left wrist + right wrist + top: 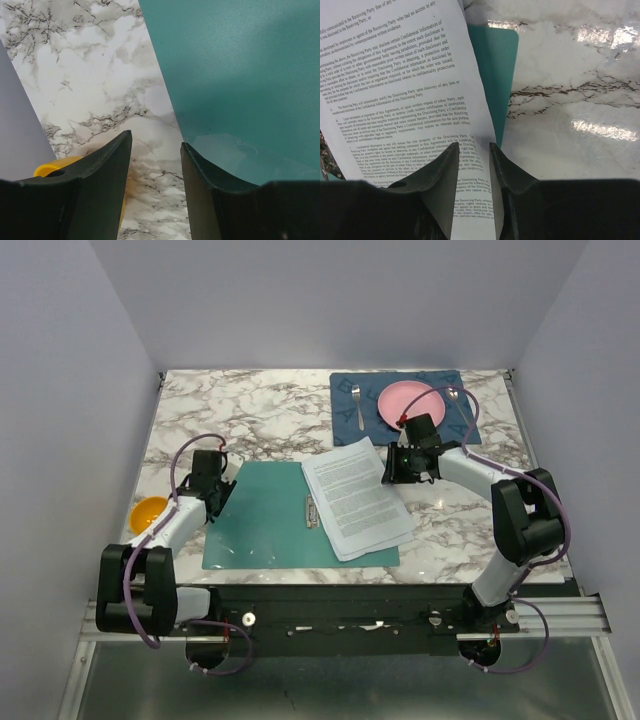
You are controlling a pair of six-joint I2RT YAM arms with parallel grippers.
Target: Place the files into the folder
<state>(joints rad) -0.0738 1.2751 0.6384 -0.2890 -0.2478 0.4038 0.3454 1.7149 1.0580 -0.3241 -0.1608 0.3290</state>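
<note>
The teal folder (260,515) lies open and flat on the marble table, with a metal clip (311,510) at its middle. The files (358,497), white sheets of dense black text, lie askew on its right half and overhang its far and right edges. My left gripper (218,488) is open and empty, low over the table just off the folder's left edge (240,75). My right gripper (392,466) is at the files' far right edge. In the right wrist view its jaws (474,146) stand narrowly apart with the sheet's edge (395,90) between them, and a folder corner (495,65) shows beyond.
A dark blue placemat (345,388) at the back right carries a pink plate (410,403), a fork (358,405) and a spoon (455,395), right behind my right gripper. An orange bowl (150,512) sits by the table's left edge, next to my left arm; it also shows in the left wrist view (50,167).
</note>
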